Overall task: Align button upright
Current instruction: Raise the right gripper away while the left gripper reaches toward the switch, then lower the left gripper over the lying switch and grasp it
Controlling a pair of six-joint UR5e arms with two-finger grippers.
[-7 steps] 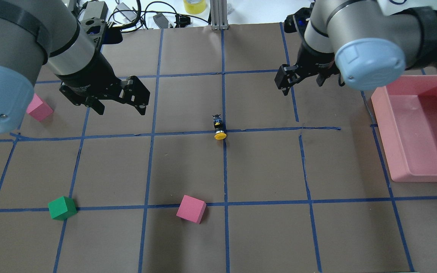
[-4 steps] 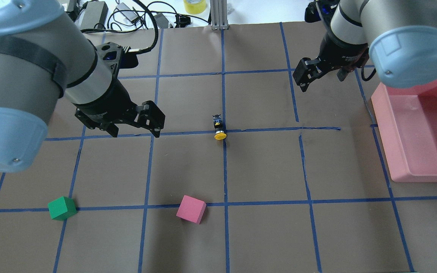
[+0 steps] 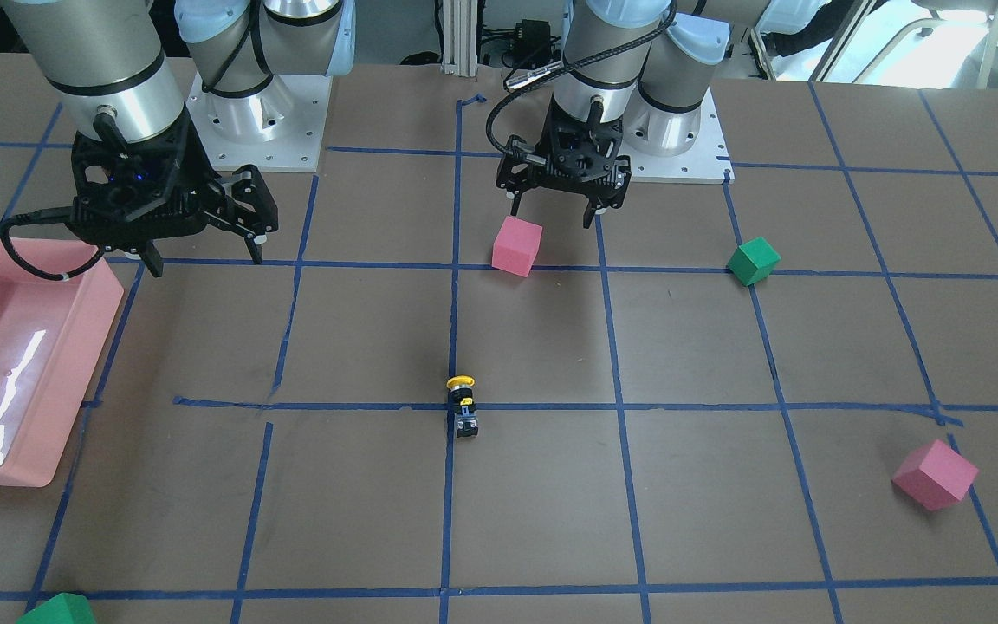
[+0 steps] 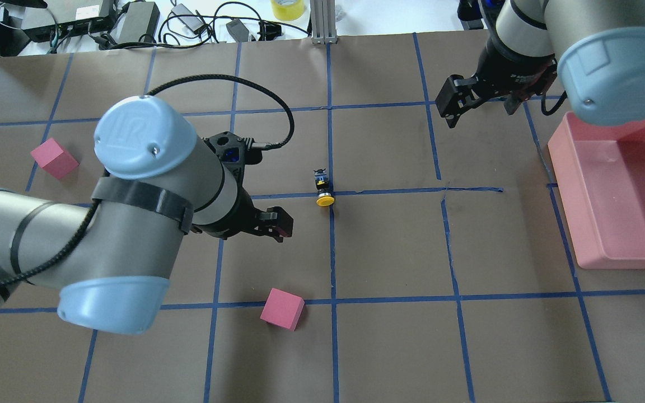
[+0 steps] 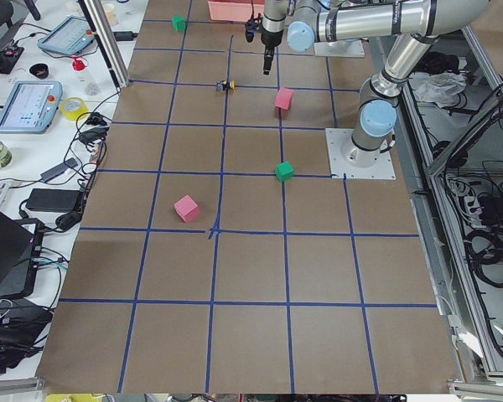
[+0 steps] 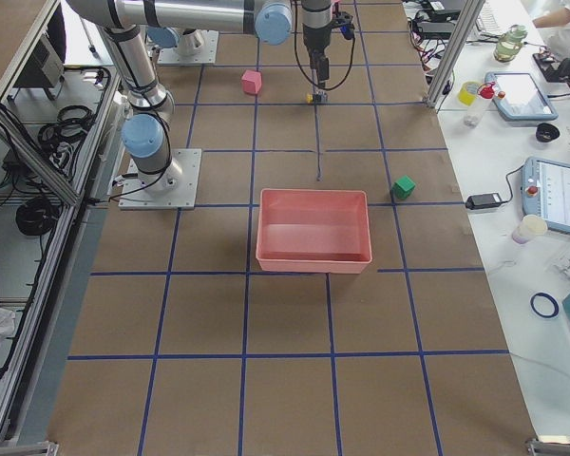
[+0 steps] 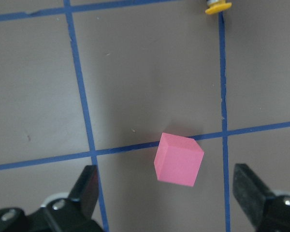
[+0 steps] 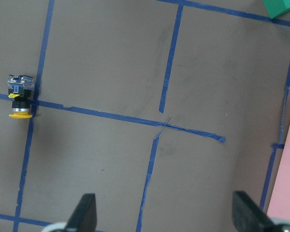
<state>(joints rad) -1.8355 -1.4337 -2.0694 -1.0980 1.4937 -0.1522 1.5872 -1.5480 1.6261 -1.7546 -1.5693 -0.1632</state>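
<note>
Left pincer (image 3: 553, 217) wide open, hovering near the button (image 3: 463, 406) lying sideways; right pincer (image 3: 206, 264) also wide, farther from it

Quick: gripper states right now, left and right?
Left gripper: open, empty.
Right gripper: open, empty.

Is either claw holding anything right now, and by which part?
Nothing is held. The left gripper and right gripper are both open and empty; the button lies on the table, apart from both.
</note>
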